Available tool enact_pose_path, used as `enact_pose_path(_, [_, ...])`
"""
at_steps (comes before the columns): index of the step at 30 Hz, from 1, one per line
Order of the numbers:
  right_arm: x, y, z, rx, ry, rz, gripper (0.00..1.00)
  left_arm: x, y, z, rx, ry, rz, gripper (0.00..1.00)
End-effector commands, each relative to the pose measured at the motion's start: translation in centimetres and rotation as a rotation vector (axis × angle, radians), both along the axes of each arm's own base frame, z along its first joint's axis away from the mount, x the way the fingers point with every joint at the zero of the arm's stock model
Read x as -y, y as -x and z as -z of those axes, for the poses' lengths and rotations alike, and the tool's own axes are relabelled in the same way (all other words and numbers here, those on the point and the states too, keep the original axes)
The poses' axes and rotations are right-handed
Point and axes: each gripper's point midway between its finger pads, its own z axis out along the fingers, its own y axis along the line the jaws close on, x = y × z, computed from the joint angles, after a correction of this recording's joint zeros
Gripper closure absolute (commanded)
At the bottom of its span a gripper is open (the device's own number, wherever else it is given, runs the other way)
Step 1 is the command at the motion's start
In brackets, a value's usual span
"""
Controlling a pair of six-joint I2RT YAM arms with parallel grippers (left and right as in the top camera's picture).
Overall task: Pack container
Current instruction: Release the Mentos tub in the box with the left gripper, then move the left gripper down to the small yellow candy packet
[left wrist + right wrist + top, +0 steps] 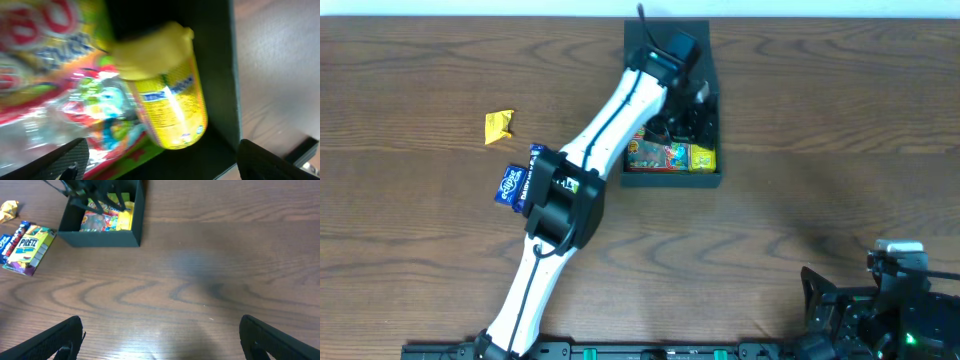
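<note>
So on the far left of the tabletop [410,250] there's a crumpled yellow wrapper [499,125] sitting on its own. A bit nearer and to the right is a blue snack packet [510,185], and a green-and-purple Pretz box [30,247] lies touching it. From overhead the box is mostly hidden under the left arm [590,150].

That arm runs diagonally from the near edge up to the container [670,181], a black box at the far side just right of the middle. The left gripper [162,152] is down inside it with its fingers [70,160] spread wide and nothing between them, hovering right over a yellow bottle [172,105]. That bottle is tucked against the right wall, beside a bigger colourful candy bag [60,75].

The right gripper [160,325] is way off at the near right corner, well apart from the container. Its fingers are also spread wide over bare wood, holding nothing.
</note>
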Motion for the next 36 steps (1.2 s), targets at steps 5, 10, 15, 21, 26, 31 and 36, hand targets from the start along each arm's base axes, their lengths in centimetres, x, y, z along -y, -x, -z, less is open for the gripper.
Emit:
enact_pose_path(5, [0.1,0.0,-0.2,0.005,-0.005,0.006,0.01,-4.4,-4.2,-7.0,0.232,-0.037,-0.069,0.05])
enact_pose_path(10, [0.1,0.0,-0.2,0.005,-0.005,0.006,0.01,-11.0,-7.0,-9.3,0.401,-0.284,-0.187,0.05])
enact_pose_path(15, [0.1,0.0,-0.2,0.006,-0.004,0.006,0.01,-17.7,-6.9,-11.4,0.421,-0.454,-0.264,0.05])
enact_pose_path(21, [0.1,0.0,-0.2,0.005,-0.005,0.006,0.01,-26.4,-6.5,-10.9,0.260,-0.455,-0.463,0.05])
enact_pose_path(26, [0.1,0.0,-0.2,0.005,-0.005,0.006,0.01,-32.9,-6.5,-10.7,0.201,-0.438,-0.583,0.04])
enact_pose_path(31, [0.1,0.0,-0.2,0.006,-0.004,0.006,0.01,-36.4,-5.9,-9.2,0.137,-0.364,-0.594,0.00])
enact_pose_path(36, [0.1,0.0,-0.2,0.005,-0.005,0.006,0.01,-38.4,-4.6,-5.0,0.039,-0.338,-0.617,0.09])
